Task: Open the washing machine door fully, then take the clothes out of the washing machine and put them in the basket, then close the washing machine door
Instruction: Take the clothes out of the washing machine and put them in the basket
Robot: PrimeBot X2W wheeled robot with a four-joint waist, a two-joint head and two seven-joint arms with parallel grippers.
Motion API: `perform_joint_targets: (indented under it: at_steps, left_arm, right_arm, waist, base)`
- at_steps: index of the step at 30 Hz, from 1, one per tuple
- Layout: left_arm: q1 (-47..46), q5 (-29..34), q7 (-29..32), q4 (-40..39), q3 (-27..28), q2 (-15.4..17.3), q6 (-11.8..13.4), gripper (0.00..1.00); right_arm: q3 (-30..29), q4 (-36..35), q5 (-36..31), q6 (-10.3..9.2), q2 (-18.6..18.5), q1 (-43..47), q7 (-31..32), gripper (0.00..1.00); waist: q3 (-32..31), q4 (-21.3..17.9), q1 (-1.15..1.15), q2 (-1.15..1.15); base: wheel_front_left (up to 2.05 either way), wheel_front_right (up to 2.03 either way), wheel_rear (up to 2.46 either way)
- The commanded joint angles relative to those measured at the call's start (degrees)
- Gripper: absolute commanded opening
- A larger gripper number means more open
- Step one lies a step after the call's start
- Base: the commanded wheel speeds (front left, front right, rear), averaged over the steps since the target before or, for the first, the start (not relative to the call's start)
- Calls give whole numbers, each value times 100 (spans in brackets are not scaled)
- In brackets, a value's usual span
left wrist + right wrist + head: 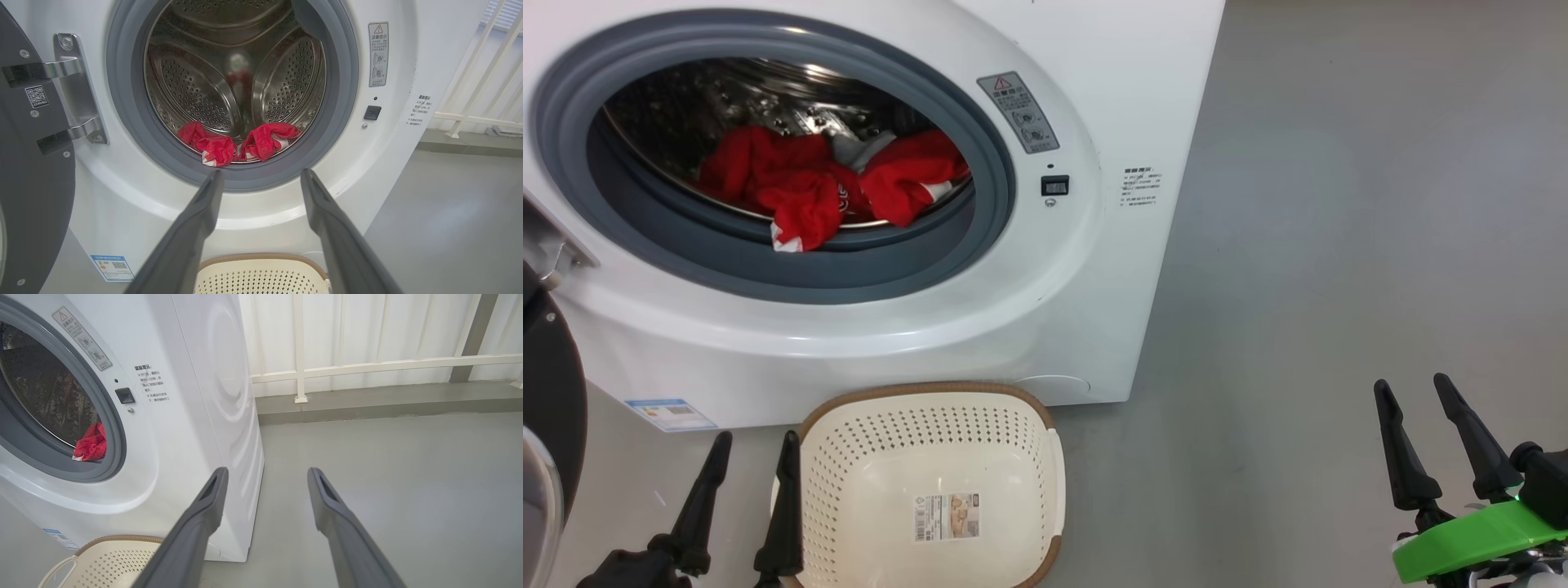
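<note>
Red clothes (809, 184) sat heaped at the front lip of the perforated steel drum (196, 90), centre-left of the head frame. One white-trimmed end draped onto the grey rubber ring (792, 269), so no deep reach needed. Washing machine door (32, 183) was swung out on its hinge (77, 90) at the frame's left edge, leaving the washing machine (1094, 286) opening unobstructed. Basket (915, 390) stood just beside the washer's front, under the opening, holding nothing but its sticker (947, 516): short drop path. Left gripper (756, 441), lower left, had fingers spread, gripping nothing, and in its wrist view it was aimed at the clothes. Right gripper (1411, 384), lower right, was likewise parted and bare, parked well aside over the floor (1339, 245). Judgement: door step looked done, unloading not yet begun.
</note>
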Motion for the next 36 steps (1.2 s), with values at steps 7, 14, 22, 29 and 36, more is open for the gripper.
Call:
perform_joint_targets:
  at_steps: [7,14,22,29,36]
  left_arm:
    - [-313,19,-23,7,83,71,-32,100]
    - [-867,15,-23,428,-273,169,-32,100]
    - [-2531,-321,-23,1922,-764,329,-32,100]
    - [-4200,-675,-23,3365,-948,459,-32,100]
    - [-5425,-1245,188,4521,-1153,674,-32,100]
  right_arm:
    - [113,-161,-22,28,-71,-135,-37,100]
    - [190,-152,-8,28,-14,-245,-37,100]
    - [374,-134,54,28,47,-493,-37,100]
    - [484,-189,142,28,195,-784,-37,100]
    - [581,-210,195,28,336,-996,-37,100]
  waist:
    - [87,-24,0,0]
    - [309,-89,0,0]
    - [752,-287,0,0]
    - [1276,-609,0,0]
    - [1685,-907,0,0]
  base:
    - [0,0,0]
    - [0,0,0]
    - [0,0,0]
    - [0,0,0]
    - [0,0,0]
